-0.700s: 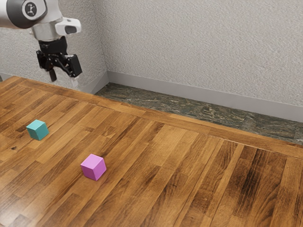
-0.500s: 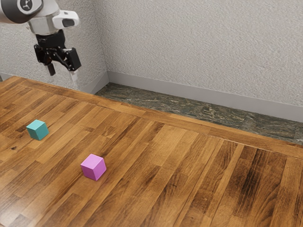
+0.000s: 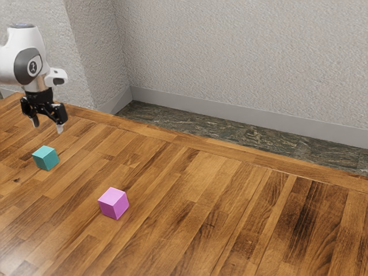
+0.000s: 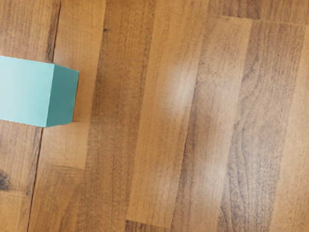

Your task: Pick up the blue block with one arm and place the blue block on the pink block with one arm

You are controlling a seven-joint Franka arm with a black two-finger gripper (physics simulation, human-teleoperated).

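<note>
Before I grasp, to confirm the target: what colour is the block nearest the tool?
The block is teal; wrist view shows it best.

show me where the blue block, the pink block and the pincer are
blue block (image 3: 45,157), exterior view, middle of the cube
pink block (image 3: 113,203), exterior view, middle of the cube
pincer (image 3: 47,124), exterior view, midway between its open fingertips, above the blue block

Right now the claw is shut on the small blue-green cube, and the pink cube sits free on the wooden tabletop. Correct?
No. The black two-finger claw is open and empty, hanging in the air near the small blue-green cube without touching it, as the exterior view shows. The pink cube does sit free on the wooden tabletop.
</note>
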